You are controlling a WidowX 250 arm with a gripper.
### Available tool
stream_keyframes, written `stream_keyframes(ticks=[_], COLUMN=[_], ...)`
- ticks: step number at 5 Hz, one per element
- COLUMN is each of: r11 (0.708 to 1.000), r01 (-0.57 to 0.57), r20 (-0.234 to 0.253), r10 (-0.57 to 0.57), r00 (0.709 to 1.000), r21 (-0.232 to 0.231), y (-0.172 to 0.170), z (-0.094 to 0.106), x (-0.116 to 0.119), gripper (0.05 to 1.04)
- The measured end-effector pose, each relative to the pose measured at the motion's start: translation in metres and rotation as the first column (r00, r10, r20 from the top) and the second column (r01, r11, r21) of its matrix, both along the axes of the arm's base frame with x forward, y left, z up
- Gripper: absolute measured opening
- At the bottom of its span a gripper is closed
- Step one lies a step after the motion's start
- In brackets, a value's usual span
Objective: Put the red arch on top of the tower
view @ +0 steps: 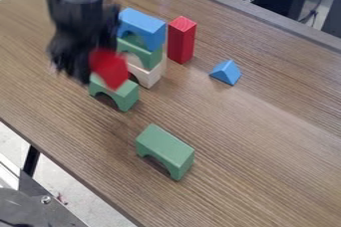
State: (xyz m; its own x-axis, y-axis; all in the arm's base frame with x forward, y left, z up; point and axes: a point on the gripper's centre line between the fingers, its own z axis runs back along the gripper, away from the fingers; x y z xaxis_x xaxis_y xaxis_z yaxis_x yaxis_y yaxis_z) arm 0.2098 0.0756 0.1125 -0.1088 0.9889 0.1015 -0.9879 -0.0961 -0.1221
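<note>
Gripper [84, 74] at upper left, black, to the left of the tower [138, 53]. State: closed on the red arch [110, 68], as best I can judge; the grip itself is partly hidden. Red arch sits at the gripper's right side, overlapping in view the near green arch [125, 91] (contact between them: cannot tell).

Key relation: the top of the tower lies to the right and far side of the red arch. Next move calls for height first, then a shift right and away, over the blue arch [148, 26]. Blue arch's long axis runs from far left to near right; the red arch should match it. Its present axis is hard to read, as is its cutout. Risk: a low pass could knock the stack.

Stack from the top: blue, then the middle green arch [138, 53], then the cream arch [154, 74]. Painted-wood look, flat faces, curved cutouts. Upright red block [182, 41] just right of the stack; small blue triangular prism [227, 72] farther right. Loose green arch [165, 145] nearer, standing on the brown wood-grain table [266, 141].
</note>
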Motion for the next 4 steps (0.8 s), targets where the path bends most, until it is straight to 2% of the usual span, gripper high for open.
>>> stream_keyframes(ticks=[1, 2, 3, 4], r11=[0.996, 0.992, 0.989, 0.986], r01=[-0.044, -0.086, -0.146, -0.165], r20=[0.064, 0.05, 0.054, 0.056], r10=[0.049, 0.091, 0.147, 0.164], r00=[0.997, 0.995, 0.988, 0.985], r21=[-0.076, -0.091, -0.027, 0.014], y=[-0.001, 0.007, 0.016, 0.018], z=[0.046, 0.049, 0.042, 0.036], x=[0.022, 0.049, 0.074, 0.094], gripper=[0.604, 0.604, 0.604, 0.604])
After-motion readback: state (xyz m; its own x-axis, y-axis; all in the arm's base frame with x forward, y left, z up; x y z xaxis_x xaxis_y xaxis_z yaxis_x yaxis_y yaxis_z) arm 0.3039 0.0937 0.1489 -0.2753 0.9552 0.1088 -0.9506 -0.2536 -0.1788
